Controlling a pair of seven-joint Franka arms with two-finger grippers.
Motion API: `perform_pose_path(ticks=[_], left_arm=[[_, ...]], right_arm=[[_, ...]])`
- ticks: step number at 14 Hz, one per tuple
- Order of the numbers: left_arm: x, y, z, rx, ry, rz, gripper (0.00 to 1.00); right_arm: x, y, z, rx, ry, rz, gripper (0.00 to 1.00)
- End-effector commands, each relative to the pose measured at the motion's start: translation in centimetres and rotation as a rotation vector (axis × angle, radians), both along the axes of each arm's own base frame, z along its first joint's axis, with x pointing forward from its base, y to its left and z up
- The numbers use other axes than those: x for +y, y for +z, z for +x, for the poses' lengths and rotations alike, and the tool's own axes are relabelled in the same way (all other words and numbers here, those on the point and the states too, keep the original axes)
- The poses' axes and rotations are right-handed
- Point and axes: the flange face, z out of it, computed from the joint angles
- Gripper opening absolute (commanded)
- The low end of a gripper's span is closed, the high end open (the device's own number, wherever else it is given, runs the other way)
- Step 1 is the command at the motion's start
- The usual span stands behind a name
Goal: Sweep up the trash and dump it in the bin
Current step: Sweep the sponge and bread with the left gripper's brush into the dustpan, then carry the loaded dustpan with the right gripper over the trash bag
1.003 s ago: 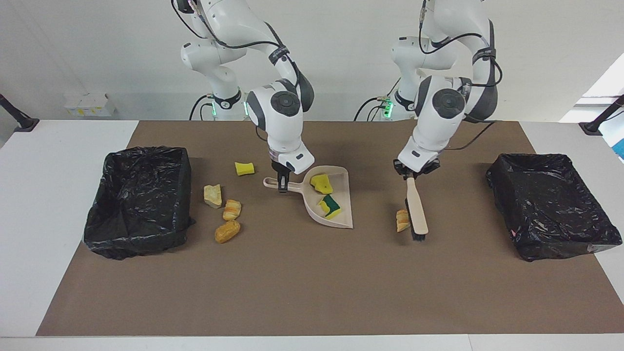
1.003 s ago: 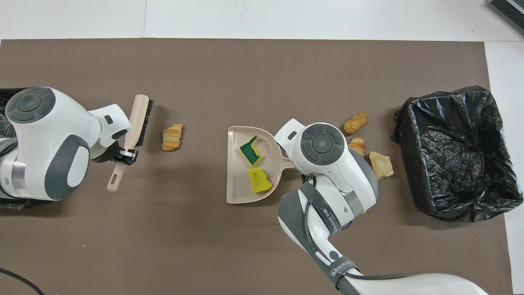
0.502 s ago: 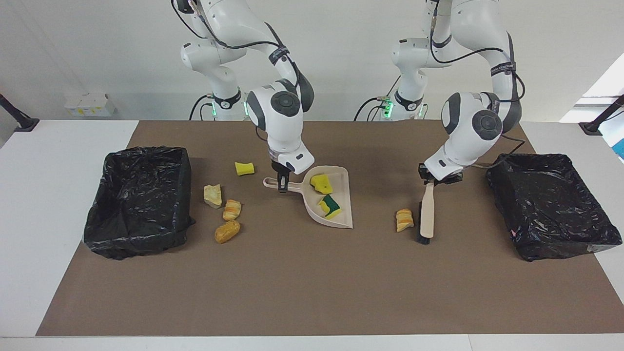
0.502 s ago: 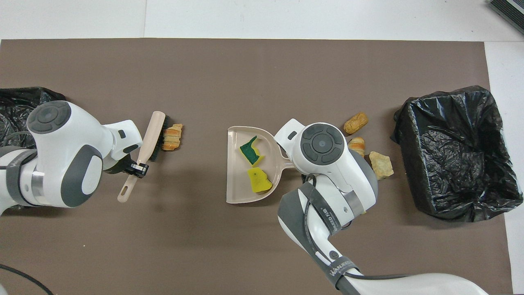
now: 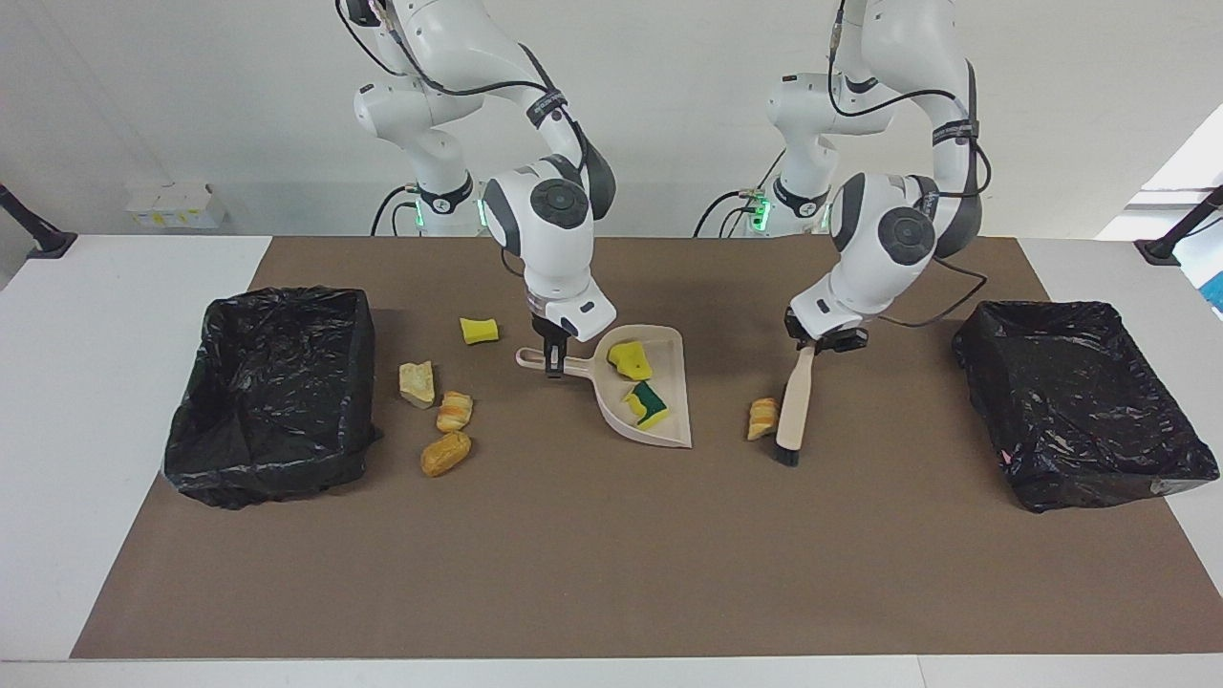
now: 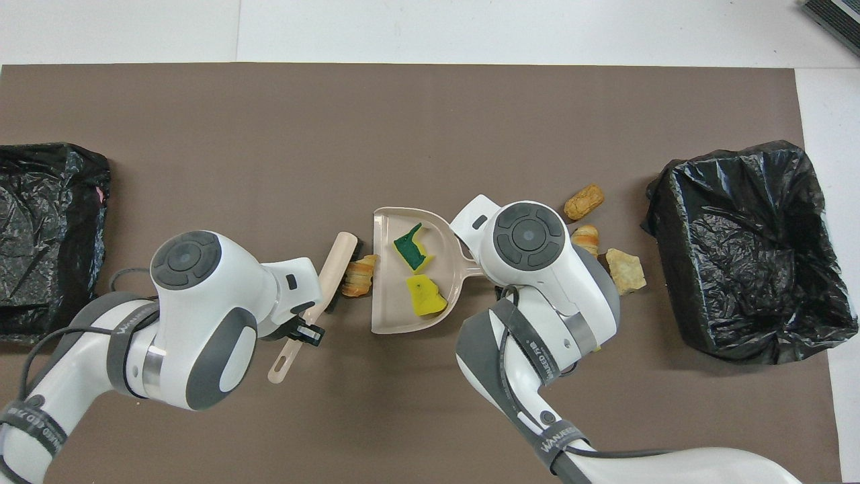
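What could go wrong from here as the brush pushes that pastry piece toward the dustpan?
The pastry piece sits at the end of the brush held by the left gripper, so it could slip past the bristles and miss the dustpan. A hard push might shift the dustpan, held only by its handle in the right gripper, and jostle the sponge pieces inside.

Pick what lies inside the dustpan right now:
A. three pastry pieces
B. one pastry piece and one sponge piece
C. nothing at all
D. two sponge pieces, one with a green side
D: the dustpan holds a yellow sponge piece and a green-sided sponge piece; the swept pastry piece lies outside it.
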Motion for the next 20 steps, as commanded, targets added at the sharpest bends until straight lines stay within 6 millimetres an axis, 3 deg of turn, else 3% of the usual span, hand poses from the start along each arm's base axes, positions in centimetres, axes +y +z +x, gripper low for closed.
perform_pose_path(ticks=[1, 3, 7, 9, 12, 14, 16, 18, 20], left_arm=[[-3.4, 0.5, -2.3, -0.021, 0.059, -0.007, 0.0], [-4.4, 0.8, -2.9, -0.013, 0.142, 0.014, 0.0], [-2.1, 0.7, -2.7, 0.068, 0.236, 0.066, 0.0], [-1.3, 1.5, -2.5, 0.137, 0.377, 0.149, 0.0], [-1.3, 1.8, -3.6, 0.16, 0.445, 0.206, 0.0], [-3.2, 2.0, -5.0, 0.151, 0.476, 0.233, 0.0], [-5.6, 2.2, -7.8, 0.129, 0.416, 0.234, 0.0], [-8.7, 2.6, -11.1, 0.089, 0.398, 0.234, 0.0], [-10.3, 1.8, -15.2, 0.006, 0.417, 0.184, 0.0]], right_arm=[[-0.6, -0.7, 0.4, -0.006, 0.02, -0.006, 0.0], [-1.1, -0.7, 0.6, -0.001, 0.012, -0.009, 0.0], [-1.5, -0.4, 0.9, -0.003, 0.005, -0.008, 0.0], [-2.5, 0.4, 1.4, -0.012, -0.015, -0.002, 0.0], [-4.8, 2.8, 2.3, -0.038, -0.034, 0.013, 0.0], [-7.7, 4.9, 3.3, -0.032, -0.049, 0.017, 0.0], [-11.0, 7.4, 4.7, -0.02, -0.057, 0.008, 0.0], [-15.2, 9.4, 5.8, -0.018, -0.055, 0.007, 0.0], [-20.4, 10.9, 6.4, -0.015, -0.066, 0.017, 0.0]])
